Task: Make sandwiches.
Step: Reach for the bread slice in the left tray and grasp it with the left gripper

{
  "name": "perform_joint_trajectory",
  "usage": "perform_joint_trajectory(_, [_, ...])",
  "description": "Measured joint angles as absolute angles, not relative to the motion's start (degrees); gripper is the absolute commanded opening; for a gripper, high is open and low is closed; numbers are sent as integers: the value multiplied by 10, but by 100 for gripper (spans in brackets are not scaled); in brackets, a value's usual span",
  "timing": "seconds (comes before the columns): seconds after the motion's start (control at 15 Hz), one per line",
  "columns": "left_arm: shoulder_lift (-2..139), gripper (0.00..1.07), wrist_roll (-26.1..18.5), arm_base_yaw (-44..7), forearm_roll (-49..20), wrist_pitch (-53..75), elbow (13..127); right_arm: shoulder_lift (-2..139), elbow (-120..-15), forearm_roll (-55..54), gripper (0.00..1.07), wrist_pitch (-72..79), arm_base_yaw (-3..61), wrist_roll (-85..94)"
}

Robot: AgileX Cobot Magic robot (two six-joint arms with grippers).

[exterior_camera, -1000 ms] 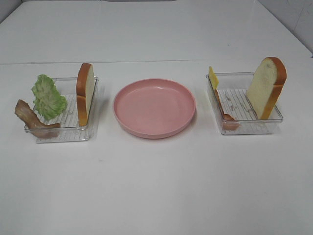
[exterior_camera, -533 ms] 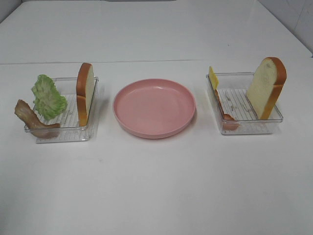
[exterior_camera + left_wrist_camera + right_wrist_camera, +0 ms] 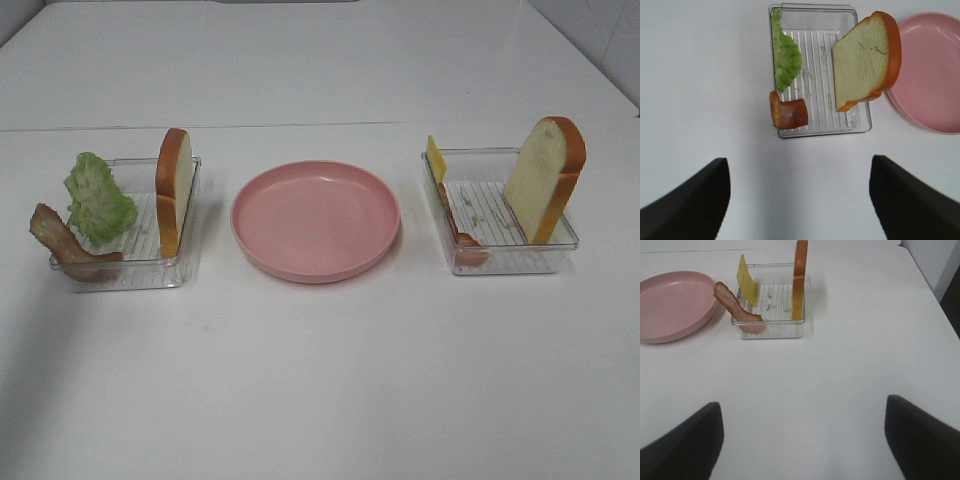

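Observation:
The sandwich parts stand apart in two clear trays. The left tray (image 3: pixel 125 282) holds a green lettuce leaf (image 3: pixel 98 200), a bacon strip (image 3: pixel 62 243) and an upright bread slice (image 3: pixel 173 190). The right tray (image 3: pixel 505 268) holds a yellow cheese slice (image 3: pixel 436 158), a bacon strip (image 3: pixel 460 236) and a leaning bread slice (image 3: pixel 545 178). My left gripper (image 3: pixel 800 200) is open, well back from its lettuce (image 3: pixel 786 57), bacon (image 3: pixel 788 113) and bread (image 3: pixel 865 60). My right gripper (image 3: pixel 802 445) is open too, far short of the cheese (image 3: pixel 747 282), bacon (image 3: pixel 735 310) and bread (image 3: pixel 800 280). Neither gripper shows in the high view.
A round pink plate (image 3: pixel 315 220) with nothing on it sits between the trays on the white table. It also shows as the pink plate (image 3: pixel 930 75) beside the left tray (image 3: pixel 825 133) and as the plate (image 3: pixel 672 305) beside the right tray (image 3: pixel 772 335).

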State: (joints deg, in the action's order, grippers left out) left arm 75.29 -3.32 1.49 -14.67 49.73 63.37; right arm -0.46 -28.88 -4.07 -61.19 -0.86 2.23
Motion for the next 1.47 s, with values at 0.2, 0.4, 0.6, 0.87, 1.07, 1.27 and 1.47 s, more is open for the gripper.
perform_joint_trajectory(0.2, [890, 73, -3, -57, -137, 563, 778, -5, -289, -41, 83, -612, -9, 22])
perform_joint_trajectory(0.4, [959, 73, 69, -116, -83, 606, 853, -5, -289, -41, 83, -612, -9, 22])
perform_joint_trajectory(0.6, [1030, 73, 157, -183, 11, 663, 932, -5, -289, -41, 83, -612, -9, 22])
perform_joint_trajectory(0.87, [1104, 73, 194, -221, 38, 688, 1004, -5, -289, -41, 83, -612, -9, 22])
perform_joint_trajectory(1.07, [1144, 73, 195, -221, 41, 680, 1024, -5, -289, -41, 83, -612, -9, 22])
perform_joint_trajectory(1.27, [1179, 73, 197, -221, 38, 646, 1026, -5, -289, -41, 83, -612, -9, 22])
perform_joint_trajectory(1.47, [1217, 73, 205, -221, 39, 622, 1026, -5, -289, -41, 83, -612, -9, 22])
